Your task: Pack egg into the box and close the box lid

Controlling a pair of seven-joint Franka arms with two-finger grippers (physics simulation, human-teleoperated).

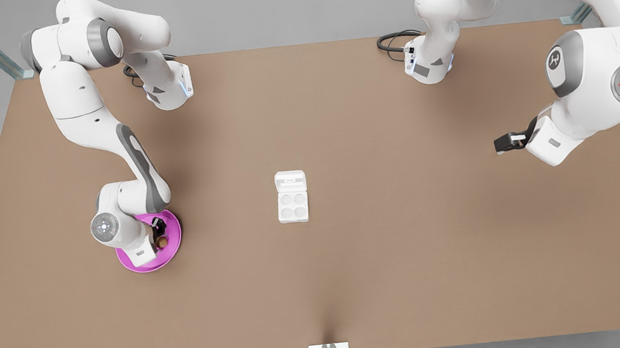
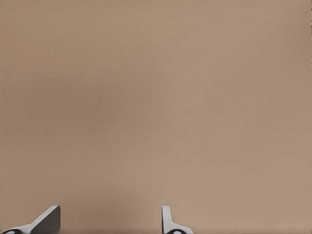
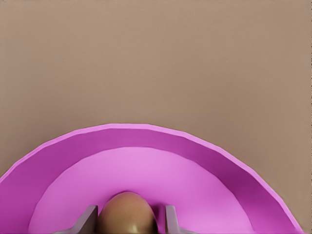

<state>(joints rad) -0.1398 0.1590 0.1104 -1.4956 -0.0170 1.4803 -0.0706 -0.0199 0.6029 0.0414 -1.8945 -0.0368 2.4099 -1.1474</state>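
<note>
Front view: right gripper (image 1: 160, 234) half hides egg (image 1: 162, 242).

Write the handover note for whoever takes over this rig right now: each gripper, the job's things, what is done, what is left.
Right gripper: down on the pink plate, fingers either side of the egg; whether it grips is unclear.
Left gripper: open, waiting over bare table at the front view's right.
Box: mid-table, four cups empty; box lid lies open.
Done: egg reached.
Left: lift egg, place in a cup, close lid.
</note>
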